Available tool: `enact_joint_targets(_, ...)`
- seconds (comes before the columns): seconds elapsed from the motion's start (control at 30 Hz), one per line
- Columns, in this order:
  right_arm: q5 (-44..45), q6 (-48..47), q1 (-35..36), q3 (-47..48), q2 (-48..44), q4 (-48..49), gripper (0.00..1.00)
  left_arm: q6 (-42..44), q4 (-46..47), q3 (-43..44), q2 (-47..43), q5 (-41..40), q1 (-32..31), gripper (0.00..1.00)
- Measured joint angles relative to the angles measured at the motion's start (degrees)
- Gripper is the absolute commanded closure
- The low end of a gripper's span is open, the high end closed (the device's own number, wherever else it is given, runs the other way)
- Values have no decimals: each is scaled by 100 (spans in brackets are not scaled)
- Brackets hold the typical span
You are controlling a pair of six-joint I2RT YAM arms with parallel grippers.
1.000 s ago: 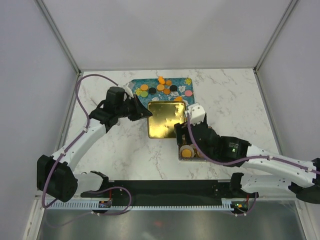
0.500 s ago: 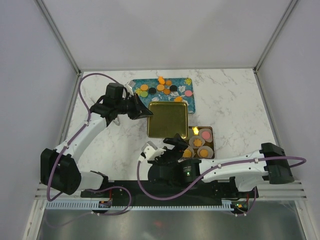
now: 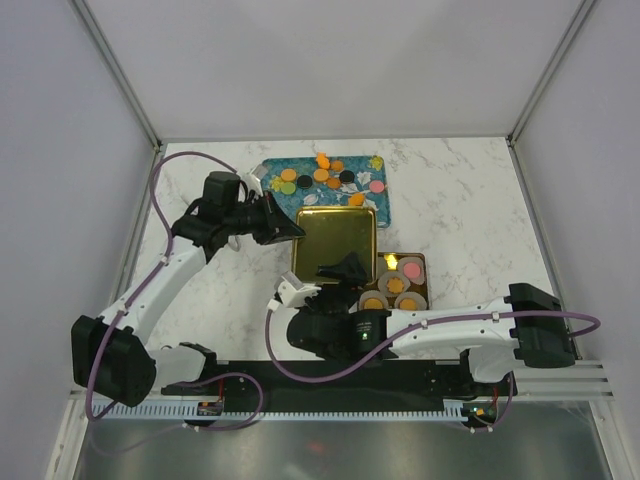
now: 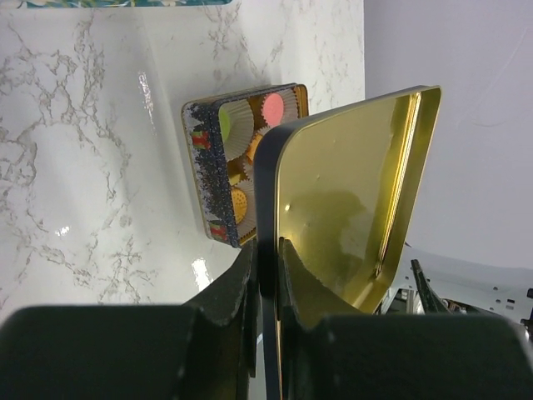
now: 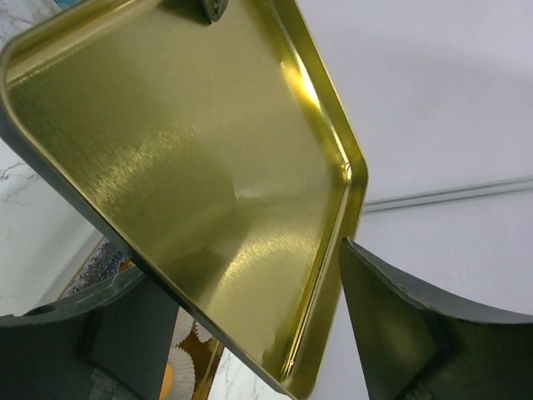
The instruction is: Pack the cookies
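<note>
My left gripper [image 3: 292, 228] [image 4: 268, 250] is shut on the left rim of a gold tin lid [image 3: 336, 243] [image 4: 350, 192], which it holds tilted off the table. My right gripper [image 3: 336, 271] [image 5: 237, 267] is open at the lid's [image 5: 183, 158] near edge, one finger on each side of it and a gap beside the right finger [image 5: 416, 325]. Loose cookies [image 3: 325, 178], mostly orange, lie on a blue patterned tray [image 3: 385, 205] behind the lid. More cookies [image 3: 398, 288] [image 4: 273, 108] sit in white paper cups inside the tin box [image 3: 421, 262] [image 4: 202, 167].
The right arm [image 3: 450, 328] lies across the near side of the marble table [image 3: 470, 200], from the right base to the middle. The left arm [image 3: 165, 270] reaches up along the left side. Grey walls close in the table on three sides.
The right arm has swung from the tin box round to the left, uncovering the box, and its gripper now straddles the lid's near edge. The left gripper keeps its hold on the lid.
</note>
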Motion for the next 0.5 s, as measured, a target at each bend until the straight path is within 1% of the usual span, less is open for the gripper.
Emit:
enact_joint_targets(0.03,9,-94,-2,0,31,66,23,0,-4,-20,-33,17,2,94)
enact_joint_targets(0.07,11,-177,-2,0,57,116,31,-4,0,-28,-52,28,2,91)
enact_joint_targets(0.13,11,-339,-2,0,85,181,41,-31,20,-31,-72,39,7,88)
enact_joint_targets(0.17,11,-393,0,0,85,208,54,-50,44,-31,-83,57,9,83)
enact_joint_targets(0.23,22,-568,0,11,85,245,65,-92,81,-28,-94,90,20,76)
enact_joint_targets(0.27,13,-667,9,15,87,236,73,-114,125,-26,-98,118,28,73)
enact_joint_targets(0.33,-111,-833,24,15,90,223,79,-142,190,-4,-120,146,26,65)
enact_joint_targets(0.37,-136,-898,46,22,90,225,84,-157,212,22,-125,168,20,54)
enact_joint_targets(0.43,-76,-970,55,70,90,269,87,-142,229,66,-136,166,15,42)
enact_joint_targets(0.47,-28,-990,48,118,90,291,88,-144,223,85,-144,164,17,33)
enact_joint_targets(0.5,7,-1003,37,173,87,317,89,-133,205,111,-146,149,17,30)
